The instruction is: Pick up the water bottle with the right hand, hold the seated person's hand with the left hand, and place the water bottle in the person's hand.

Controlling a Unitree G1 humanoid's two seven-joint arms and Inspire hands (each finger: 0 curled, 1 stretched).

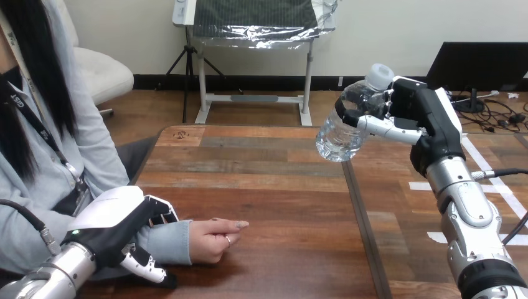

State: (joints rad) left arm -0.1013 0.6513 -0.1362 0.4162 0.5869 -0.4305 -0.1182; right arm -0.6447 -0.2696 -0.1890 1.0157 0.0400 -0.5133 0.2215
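The water bottle [341, 128] is hanging tilted in the air above the right side of the tabletop [268, 180], cap uppermost. The right robot hand [411, 115] is gripping it, fingers curling round its upper half. Well apart, at the near left, the left robot hand [118, 221] is wrapping fingers and thumb round the person's sleeved wrist [171, 240], while the person's hand [215, 240] is resting loosely closed on the tabletop
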